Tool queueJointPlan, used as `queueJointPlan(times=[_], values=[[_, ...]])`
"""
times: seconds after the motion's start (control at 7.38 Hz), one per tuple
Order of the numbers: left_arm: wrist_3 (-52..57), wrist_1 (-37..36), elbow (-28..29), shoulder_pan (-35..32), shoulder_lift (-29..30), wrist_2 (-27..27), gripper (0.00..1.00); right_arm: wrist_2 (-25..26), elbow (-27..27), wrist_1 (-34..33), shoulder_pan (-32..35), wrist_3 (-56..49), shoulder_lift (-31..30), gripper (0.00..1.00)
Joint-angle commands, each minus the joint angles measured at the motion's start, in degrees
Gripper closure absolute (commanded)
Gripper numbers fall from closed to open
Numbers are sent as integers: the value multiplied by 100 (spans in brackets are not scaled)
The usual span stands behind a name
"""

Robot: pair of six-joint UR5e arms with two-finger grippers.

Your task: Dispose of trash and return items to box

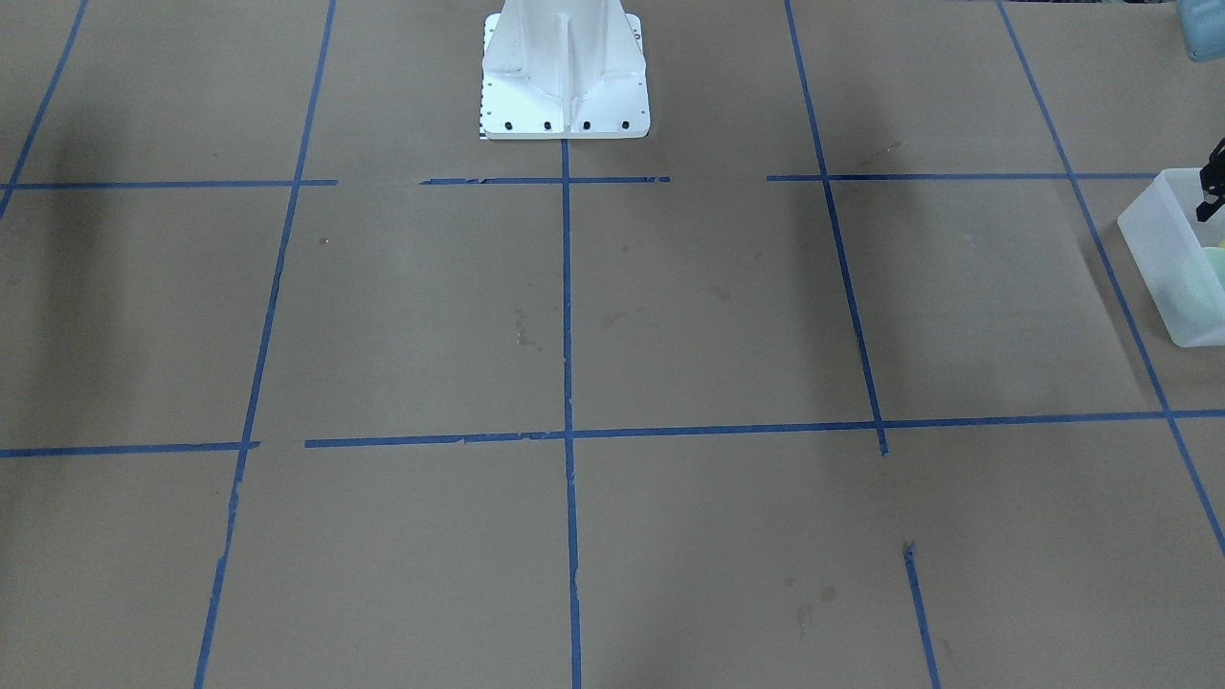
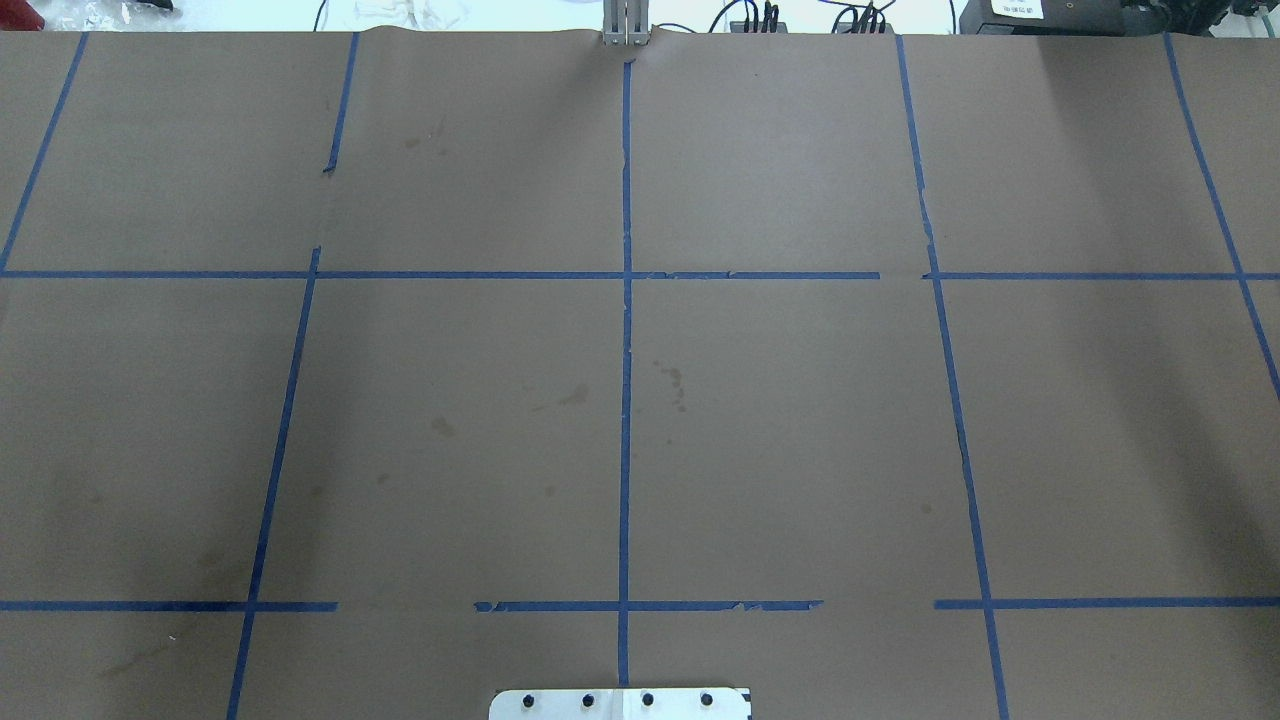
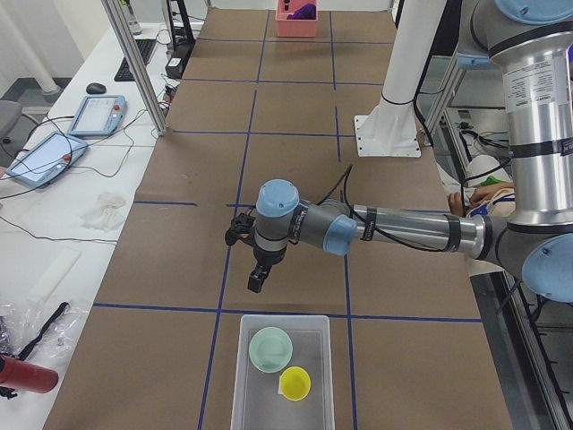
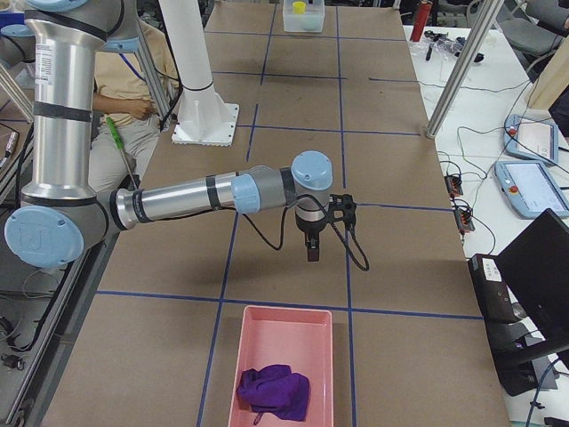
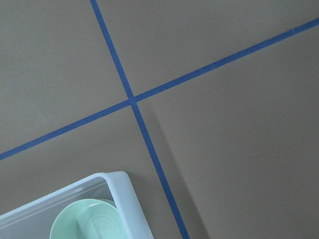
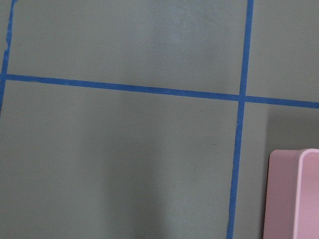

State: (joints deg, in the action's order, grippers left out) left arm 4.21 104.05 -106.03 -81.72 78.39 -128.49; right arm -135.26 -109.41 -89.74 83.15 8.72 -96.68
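Observation:
The translucent white box [image 3: 282, 372] sits at the table's left end and holds the mint-green bowl [image 3: 270, 348] and the yellow cup [image 3: 295, 383]. My left gripper [image 3: 257, 278] hangs above the table just short of the box, with nothing seen in it. Only a black edge of it [image 1: 1213, 182] shows in the front-facing view, over the box [image 1: 1182, 258], so I cannot tell if it is open or shut. The left wrist view shows the box's corner [image 5: 127, 199] and the bowl [image 5: 89, 221]. My right gripper [image 4: 312, 249] hangs above the table near a pink bin [image 4: 283, 374]; I cannot tell its state.
The pink bin at the table's right end holds a crumpled purple cloth [image 4: 274, 390]; its corner shows in the right wrist view [image 6: 294, 194]. The white robot base [image 1: 565, 77] stands at mid table. Blue tape lines cross the brown table [image 2: 450, 400].

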Motion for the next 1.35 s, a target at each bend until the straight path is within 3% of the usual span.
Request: queueJointPlan(times=[0.0,0.41,0.68,0.81,1.22], values=[[9,1,-15,-1,-8,-18,0,-9,25,454,-1,16,-26,0],[27,27,-119,-71,-44,-842,0,-27,60,528,8,25,-79,0],[53,19,-16,-81,0,-783,0,-140,26,493,8,24,-44,0],[53,-68,142,-63,305,-809,0,-254,42,475,17,16,-70,0],[53,-351,56,-186,301,-809,0,-10,25,545,105,-2,-404,0]])
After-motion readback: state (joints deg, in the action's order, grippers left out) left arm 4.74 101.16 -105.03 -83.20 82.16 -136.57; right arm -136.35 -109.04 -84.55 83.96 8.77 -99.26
